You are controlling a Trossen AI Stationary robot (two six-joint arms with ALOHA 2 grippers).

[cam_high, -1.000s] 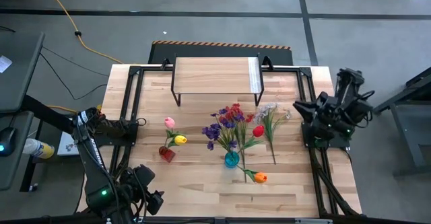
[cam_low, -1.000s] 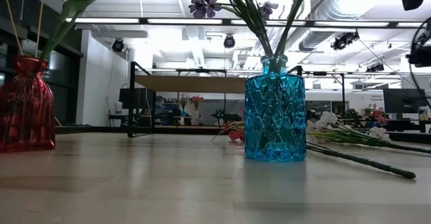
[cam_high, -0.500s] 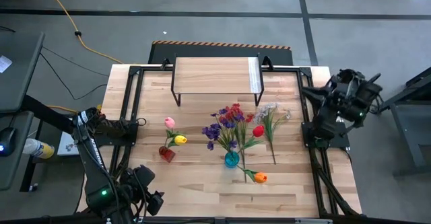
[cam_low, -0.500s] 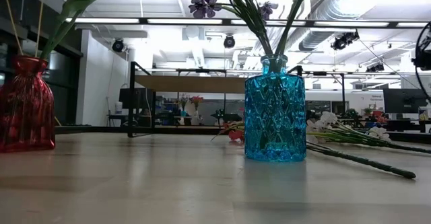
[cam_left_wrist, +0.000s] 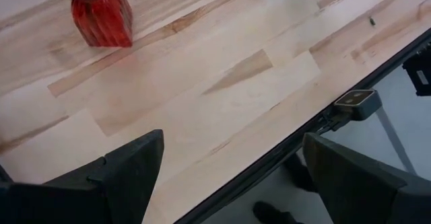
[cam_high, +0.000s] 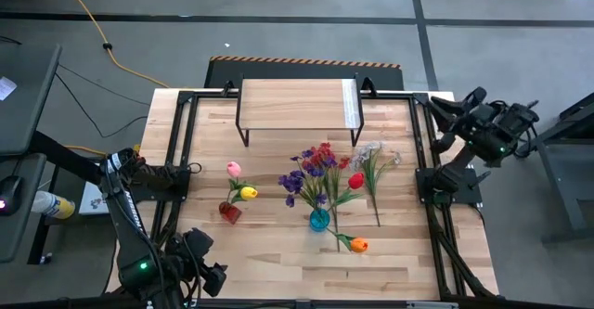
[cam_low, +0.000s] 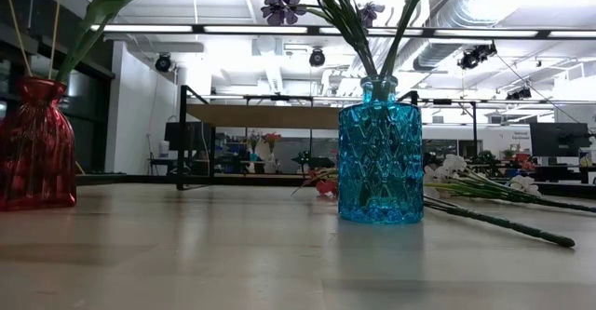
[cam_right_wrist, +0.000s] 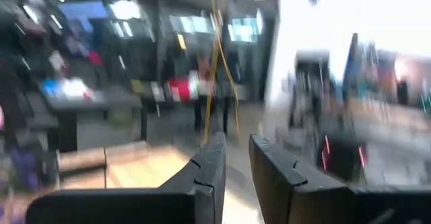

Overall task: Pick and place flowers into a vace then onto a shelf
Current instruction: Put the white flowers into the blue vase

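Since a sec ago we see the right arm swing up and out past the table's right edge; its gripper was over the right rail by the loose flowers, now it's off beyond that rail, up toward the far right corner. Nothing else on the table has shifted.

Right gripper: fingers nearly pressed together w/ just a thin gap, nothing pinched between them, pointing out at the blurry room.

Left gripper sits at the near left corner of the table, fingers spread wide, nothing in them, hanging over bare wood near the front edge. Red vase shows further off in its wrist view.

Flowers, where they are:
- Blue vase stands mid-table toward the front, holding purple sprays and a red tulip; a red cluster lies loose on the table behind it.
- Red vase stands to the left of it, well apart, w/ a pink tulip and a yellow tulip.
- Whitish spray lies flat on the table, right of the blue vase, stem running toward the front.
- Orange tulip stands in the blue vase, leaning toward the front.

Shelf stands at the far side of the table, centred, w/ nothing on top; pale strip at its right end. Both vases are on the table, not on the shelf.

Low view: blue vase centre, red vase at left edge, loose stems lying to the right on the table; neither gripper shows there.
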